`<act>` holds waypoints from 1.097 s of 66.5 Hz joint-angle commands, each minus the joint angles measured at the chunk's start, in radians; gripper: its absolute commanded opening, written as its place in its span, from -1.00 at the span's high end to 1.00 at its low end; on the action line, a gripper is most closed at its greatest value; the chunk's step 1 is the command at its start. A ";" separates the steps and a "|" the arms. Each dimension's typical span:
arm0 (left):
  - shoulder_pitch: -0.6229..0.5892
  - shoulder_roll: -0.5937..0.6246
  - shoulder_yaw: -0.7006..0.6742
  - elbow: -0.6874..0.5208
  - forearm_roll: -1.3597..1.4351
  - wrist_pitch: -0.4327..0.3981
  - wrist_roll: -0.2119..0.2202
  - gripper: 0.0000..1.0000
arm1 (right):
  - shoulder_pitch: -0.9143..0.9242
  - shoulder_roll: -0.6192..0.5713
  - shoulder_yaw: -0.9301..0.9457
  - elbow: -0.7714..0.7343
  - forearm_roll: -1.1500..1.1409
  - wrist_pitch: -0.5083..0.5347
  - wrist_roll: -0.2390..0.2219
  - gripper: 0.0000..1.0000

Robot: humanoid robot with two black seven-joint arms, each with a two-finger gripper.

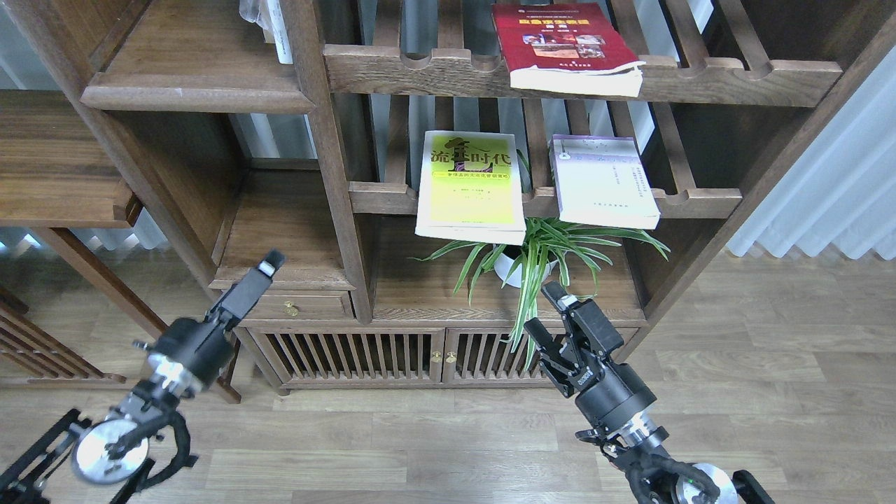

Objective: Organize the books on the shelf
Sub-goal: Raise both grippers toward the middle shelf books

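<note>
Three books lie flat on slatted racks. The dark red book [567,45] rests on the upper rack and overhangs its front rail. On the middle rack lie the yellow-green book [470,187] and, to its right, the pale lavender book [603,183]. The shelf [196,66], a solid dark-brown board with a thick moulded front edge, sits at the upper left and holds white items near its right end. My left gripper [268,266] hovers low in front of the drawer board, seen side-on so its fingers merge. Below the plant, my right gripper [547,309] is open and holds nothing.
A spider plant in a white pot [514,271] stands under the middle rack, its leaves hanging near my right gripper. A brass-knobbed drawer [290,306] and slatted cabinet doors [350,355] lie below. A vertical post [329,154] separates the shelf from the racks. White curtain [833,203] at right.
</note>
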 commanded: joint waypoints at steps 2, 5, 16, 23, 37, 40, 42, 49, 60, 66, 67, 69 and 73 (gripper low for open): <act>-0.005 -0.003 0.012 0.016 -0.002 -0.002 0.053 -1.00 | -0.006 0.007 0.002 -0.003 -0.002 0.003 0.000 -0.98; -0.005 -0.008 0.008 0.016 0.000 -0.011 0.104 -1.00 | -0.007 0.010 0.004 -0.005 -0.002 0.003 0.000 -0.98; -0.008 -0.018 0.007 0.042 0.000 -0.047 0.196 -1.00 | -0.009 0.013 0.001 -0.009 -0.005 0.006 0.000 -0.98; -0.008 -0.017 0.006 0.045 0.000 -0.047 0.196 -1.00 | -0.001 0.013 0.002 -0.011 -0.005 0.006 0.000 -0.98; -0.005 -0.018 0.017 0.045 0.000 -0.077 0.198 -1.00 | 0.006 0.010 -0.003 -0.012 -0.005 0.005 0.000 -0.98; -0.004 -0.018 0.017 0.045 0.000 -0.102 0.198 -1.00 | 0.012 0.008 -0.004 -0.014 -0.005 0.005 0.000 -0.98; -0.005 -0.018 0.017 0.045 0.000 -0.119 0.198 -1.00 | 0.017 0.005 -0.006 -0.015 -0.005 0.005 -0.002 -0.98; -0.007 -0.020 0.018 0.045 0.000 -0.227 0.198 -1.00 | 0.058 -0.007 0.002 -0.029 0.001 0.005 -0.003 -0.98; 0.006 -0.002 0.053 0.046 0.000 -0.227 0.198 -1.00 | 0.117 -0.033 -0.009 -0.048 0.001 -0.001 -0.003 -0.98; 0.027 -0.008 0.041 0.046 0.002 -0.227 0.198 -1.00 | 0.124 -0.028 -0.012 -0.054 0.000 0.000 -0.003 -0.98; 0.029 -0.008 0.040 0.046 0.002 -0.227 0.198 -1.00 | 0.126 -0.027 -0.012 -0.055 -0.002 0.002 -0.003 -0.98; 0.030 -0.009 0.035 0.048 0.000 -0.227 0.198 -1.00 | 0.134 -0.021 -0.009 -0.063 -0.002 0.002 -0.002 -0.98; 0.030 -0.009 0.029 0.046 0.000 -0.227 0.198 -1.00 | 0.138 -0.001 0.014 -0.071 -0.003 0.002 -0.002 -0.98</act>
